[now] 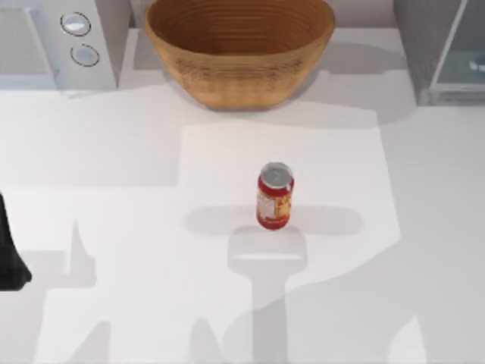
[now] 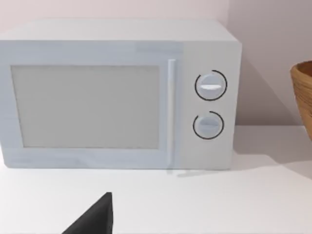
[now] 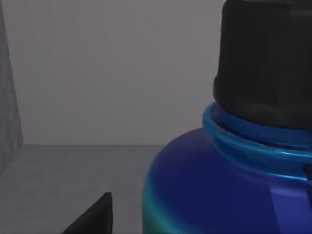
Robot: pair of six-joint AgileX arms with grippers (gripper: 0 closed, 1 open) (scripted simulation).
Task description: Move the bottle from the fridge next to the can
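Note:
The can (image 1: 274,196), red with a yellow-and-white label and a silver top, stands upright mid-table. The grey fridge (image 1: 421,45) is at the back right, its pale glassy door (image 1: 464,57) at the frame's edge. In the right wrist view the bottle (image 3: 214,185) looms very close inside the fridge's grey interior (image 3: 97,73): black cap, dark blue shoulder, a turquoise tinge lower down. One black fingertip (image 3: 95,217) of my right gripper shows beside the bottle, apart from it and open. My left arm (image 1: 10,254) is parked at the table's left edge, its fingertip (image 2: 95,217) facing the white box.
A large woven basket (image 1: 239,53) stands at the back centre. A white box with two round knobs (image 1: 76,38) occupies the back left corner, also seen head-on as the white box (image 2: 117,97). The white table (image 1: 121,212) surrounds the can on all sides.

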